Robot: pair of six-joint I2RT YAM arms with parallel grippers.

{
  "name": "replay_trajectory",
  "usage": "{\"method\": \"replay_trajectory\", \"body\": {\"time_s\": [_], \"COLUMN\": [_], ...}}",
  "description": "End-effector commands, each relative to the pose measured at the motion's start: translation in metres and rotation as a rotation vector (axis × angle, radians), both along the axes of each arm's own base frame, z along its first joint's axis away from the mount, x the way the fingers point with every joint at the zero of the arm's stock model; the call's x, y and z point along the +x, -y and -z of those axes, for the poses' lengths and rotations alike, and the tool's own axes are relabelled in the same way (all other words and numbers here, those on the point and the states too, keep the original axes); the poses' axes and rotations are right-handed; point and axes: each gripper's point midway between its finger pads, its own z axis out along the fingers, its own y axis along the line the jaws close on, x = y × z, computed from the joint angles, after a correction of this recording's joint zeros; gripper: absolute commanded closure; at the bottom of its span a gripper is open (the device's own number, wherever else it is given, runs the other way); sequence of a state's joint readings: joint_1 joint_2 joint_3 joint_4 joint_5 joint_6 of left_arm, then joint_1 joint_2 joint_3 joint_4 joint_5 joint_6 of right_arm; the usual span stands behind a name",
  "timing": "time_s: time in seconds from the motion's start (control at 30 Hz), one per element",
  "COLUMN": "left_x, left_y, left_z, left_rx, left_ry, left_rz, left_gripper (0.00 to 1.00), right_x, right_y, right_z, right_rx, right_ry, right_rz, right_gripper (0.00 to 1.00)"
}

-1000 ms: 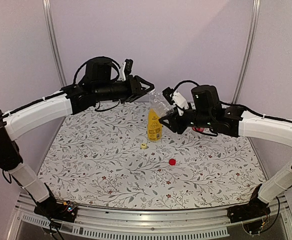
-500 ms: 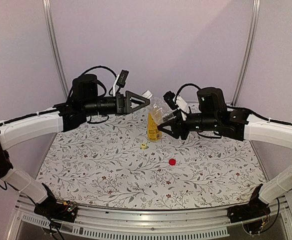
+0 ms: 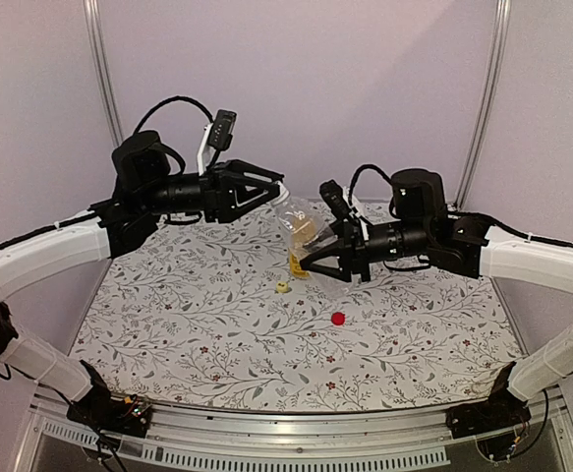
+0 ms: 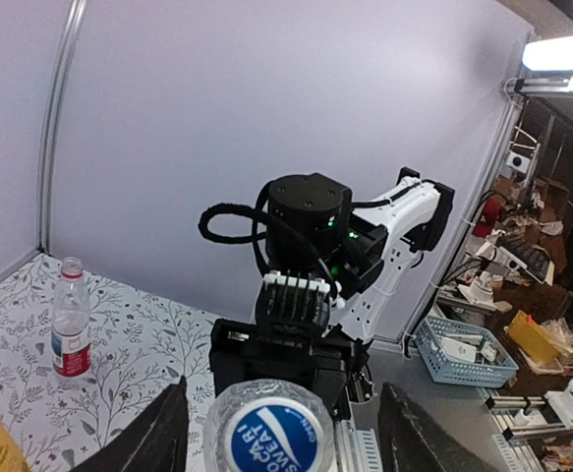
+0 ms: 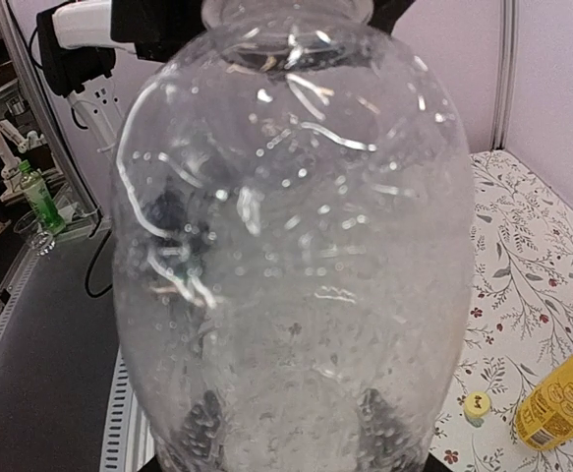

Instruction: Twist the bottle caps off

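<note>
My right gripper [image 3: 317, 264] is shut on the base of the clear unlabelled bottle [image 3: 301, 228] and holds it tilted above the table, neck toward the left arm. The bottle fills the right wrist view [image 5: 296, 246]. Its blue cap with a white mark [image 4: 266, 438] sits between the spread fingers [image 4: 163, 433] of my open left gripper [image 3: 276, 193], which do not touch it. The yellow-orange bottle [image 3: 299, 261] stands behind, capless. The yellow cap [image 3: 282, 287] and the red cap [image 3: 338, 318] lie on the table. The red-labelled bottle [image 4: 70, 329] stands upright, capless.
The floral table cloth [image 3: 198, 334] ends at a metal rail along the front edge [image 3: 286, 433]. Metal posts [image 3: 99, 98] stand at the back corners. A blue basket [image 4: 463, 349] and workshop clutter sit off the table to the right.
My right gripper has tipped the clear bottle toward the left. My left arm has drawn back and risen, and its open fingers now flank the blue cap.
</note>
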State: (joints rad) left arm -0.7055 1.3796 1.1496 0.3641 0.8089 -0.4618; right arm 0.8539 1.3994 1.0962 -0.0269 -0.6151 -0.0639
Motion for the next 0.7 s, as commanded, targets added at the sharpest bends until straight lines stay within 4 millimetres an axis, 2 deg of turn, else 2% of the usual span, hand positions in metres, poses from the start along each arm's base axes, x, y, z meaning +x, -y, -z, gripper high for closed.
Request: {"method": "replay_trajectory", "body": {"time_s": [0.0, 0.17, 0.4, 0.57, 0.67], "left_x": [-0.007, -0.007, -0.007, -0.007, -0.004], "left_y": [0.0, 0.002, 0.003, 0.003, 0.005], "left_z": [-0.015, -0.013, -0.014, -0.013, -0.01], "left_rx": [-0.038, -0.04, -0.051, -0.048, -0.038], "left_ry": [0.082, 0.07, 0.055, 0.039, 0.015], "left_rz": [0.057, 0.068, 0.074, 0.074, 0.057], "left_gripper": [0.37, 0.48, 0.58, 0.74, 0.81], "right_x": [-0.012, -0.011, -0.009, -0.002, 0.009], "right_y": [-0.001, -0.001, -0.001, 0.0, 0.002], "right_z": [-0.023, -0.021, -0.018, -0.018, -0.018], "right_rx": [0.082, 0.08, 0.075, 0.069, 0.051], "right_ry": [0.007, 0.0, -0.004, -0.001, 0.003], "right_rz": [-0.079, -0.079, -0.075, -0.034, 0.032], "right_gripper": [0.69, 0.69, 0.69, 0.69, 0.69]}}
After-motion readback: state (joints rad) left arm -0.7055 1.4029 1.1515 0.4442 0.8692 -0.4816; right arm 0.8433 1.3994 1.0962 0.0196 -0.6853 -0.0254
